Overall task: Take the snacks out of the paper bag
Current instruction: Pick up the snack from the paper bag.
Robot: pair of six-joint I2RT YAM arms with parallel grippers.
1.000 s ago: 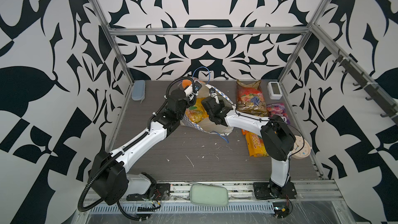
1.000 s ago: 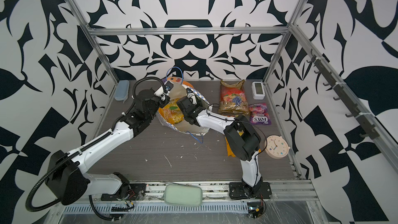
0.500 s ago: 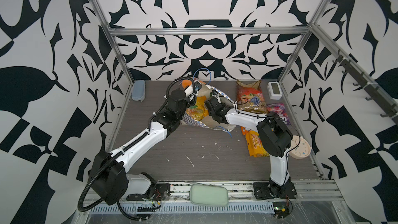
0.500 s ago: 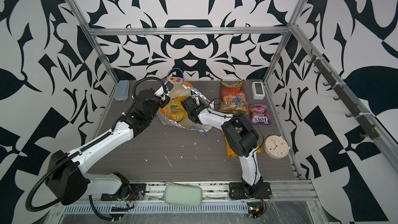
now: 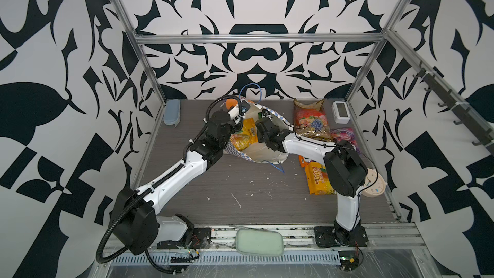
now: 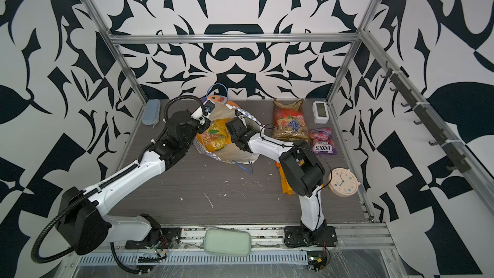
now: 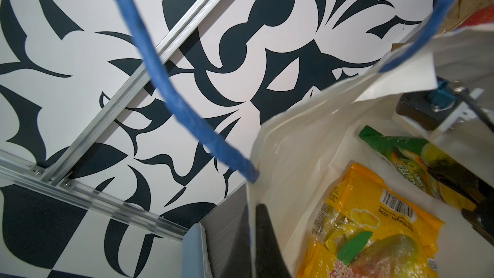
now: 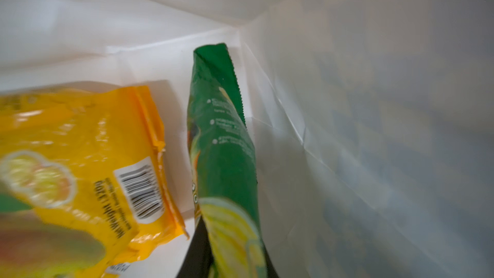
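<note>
Your left fingers clench the rim of the tall cream-white paper bag on the desk, while inside it your right fingers grasp a glossy green plastic packet beside a yellow-orange packet.

Both top views hang high above the near edge of the grey wood-grain counter. They tilt steeply down and face the black-and-white patterned back wall. Set side by side, they share nearly the whole scene, slightly offset. The left wrist camera sits close at the mouth of the tall cream-white paper bag, looking past its blue cord handle toward the wall. The right wrist camera is inside that bag, very near a green glossy plastic packet and a yellow-orange glossy plastic packet. The left wrist view shows both packets too.
</note>
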